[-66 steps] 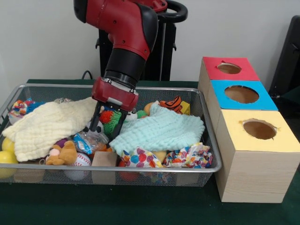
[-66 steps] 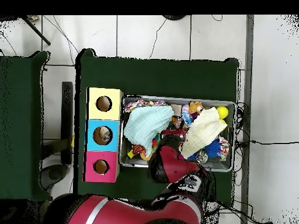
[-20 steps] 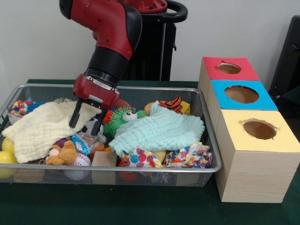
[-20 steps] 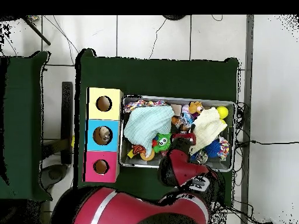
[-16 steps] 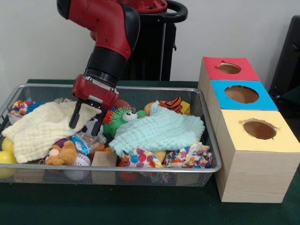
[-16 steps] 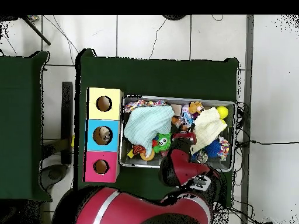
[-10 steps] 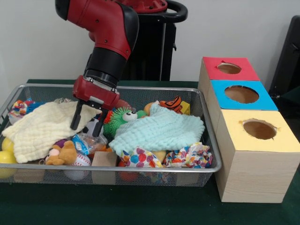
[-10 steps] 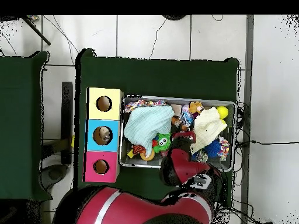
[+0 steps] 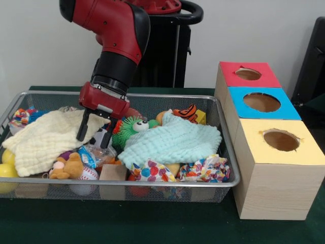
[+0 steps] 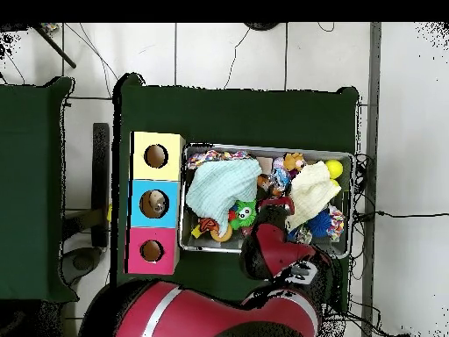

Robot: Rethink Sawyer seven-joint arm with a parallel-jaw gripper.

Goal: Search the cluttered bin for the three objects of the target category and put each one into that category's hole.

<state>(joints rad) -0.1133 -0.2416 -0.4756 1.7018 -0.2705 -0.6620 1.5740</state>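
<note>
**Open gripper over the bin, target things unclear**

While the arm leans into the wire bin, the gripper hangs with its two dark fingers spread apart and nothing between them. It sits above the gap between the yellow cloth and the green spiky toy, tips close to the clutter; contact cannot be told. Behind the fingers a white and dark item is mostly blocked. Which category is the target cannot be told, so the three wanted things cannot be picked out. The mint cloth covers much of the bin's right half, with an orange striped toy poking out behind it and patterned wrappers at its front edge. A brown teddy, a baseball and a wooden block lie along the front wall. Yellow balls are cut off at the picture's left edge. Beside the bin stands a box with red, blue and yellow tops, one hole each. From overhead the arm hides the gripper.
</note>
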